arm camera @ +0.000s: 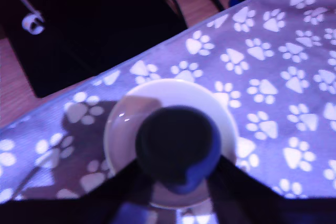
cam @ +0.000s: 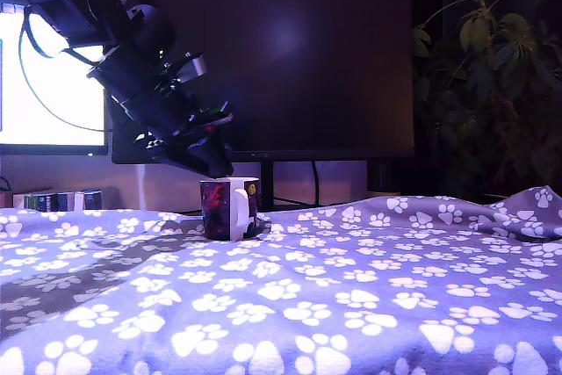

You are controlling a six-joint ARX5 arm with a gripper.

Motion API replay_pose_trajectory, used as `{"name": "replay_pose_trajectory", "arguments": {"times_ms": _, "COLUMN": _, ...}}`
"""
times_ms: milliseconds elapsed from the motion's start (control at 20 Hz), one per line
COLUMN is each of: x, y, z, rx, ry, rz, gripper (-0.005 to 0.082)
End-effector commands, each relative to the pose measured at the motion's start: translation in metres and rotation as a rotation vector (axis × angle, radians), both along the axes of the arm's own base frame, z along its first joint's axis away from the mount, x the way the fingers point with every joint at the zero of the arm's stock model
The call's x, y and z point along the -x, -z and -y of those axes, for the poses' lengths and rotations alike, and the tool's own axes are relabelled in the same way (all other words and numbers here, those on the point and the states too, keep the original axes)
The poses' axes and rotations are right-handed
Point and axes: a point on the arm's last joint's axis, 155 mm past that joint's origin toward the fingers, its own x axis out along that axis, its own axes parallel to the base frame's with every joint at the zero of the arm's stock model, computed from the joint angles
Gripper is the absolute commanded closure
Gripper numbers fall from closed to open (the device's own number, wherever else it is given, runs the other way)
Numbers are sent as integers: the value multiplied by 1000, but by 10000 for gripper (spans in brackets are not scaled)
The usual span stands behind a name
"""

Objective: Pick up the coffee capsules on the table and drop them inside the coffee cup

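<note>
On the paw-print table (cam: 369,305) stands the coffee cup (cam: 230,209), a white mug with a dark purple and red print and its handle facing the camera. My gripper (cam: 216,162) hangs tilted just above the cup's rim. Looking down in the wrist view, the cup's white rim (arm camera: 169,88) forms a ring on the blanket (arm camera: 273,66). A dark blue coffee capsule (arm camera: 178,148) sits over the cup's opening, between the dark fingers (arm camera: 126,192) of my gripper (arm camera: 178,184), which is opening. In the exterior view the capsule is hidden by the gripper.
A large dark monitor (cam: 290,68) on a stand rises right behind the cup, with a lit screen (cam: 53,94) at the exterior view's left. A leafy plant (cam: 492,68) stands at the right. The blanket bunches up at the far right (cam: 527,208).
</note>
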Motion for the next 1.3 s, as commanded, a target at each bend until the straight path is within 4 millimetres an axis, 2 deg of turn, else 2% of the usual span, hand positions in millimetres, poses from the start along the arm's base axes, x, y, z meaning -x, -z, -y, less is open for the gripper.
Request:
{"name": "replay_pose_trajectory", "arguments": {"times_ms": 0, "x": -2, "y": 9, "z": 2, "rx": -9, "ry": 4, "rz": -9, "gripper": 374}}
{"name": "replay_pose_trajectory", "arguments": {"times_ms": 250, "x": -2, "y": 9, "z": 2, "rx": -7, "ry": 5, "rz": -9, "gripper": 394}}
{"name": "replay_pose_trajectory", "arguments": {"times_ms": 300, "x": -1, "y": 9, "z": 2, "rx": -7, "ry": 5, "rz": -9, "gripper": 444}}
{"name": "replay_pose_trajectory", "arguments": {"times_ms": 350, "x": 0, "y": 7, "z": 3, "rx": -2, "ry": 11, "rz": -12, "gripper": 537}}
{"name": "replay_pose_trajectory", "arguments": {"times_ms": 450, "x": 3, "y": 1, "z": 7, "rx": 16, "ry": 29, "rz": -9, "gripper": 773}}
{"name": "replay_pose_trajectory", "arguments": {"times_ms": 900, "x": 16, "y": -55, "z": 3, "rx": 26, "ry": 48, "rz": 67, "gripper": 788}}
{"name": "replay_pose_trajectory", "arguments": {"times_ms": 1250, "x": 23, "y": -75, "z": -13, "rx": 6, "ry": 12, "rz": 84, "gripper": 788}}
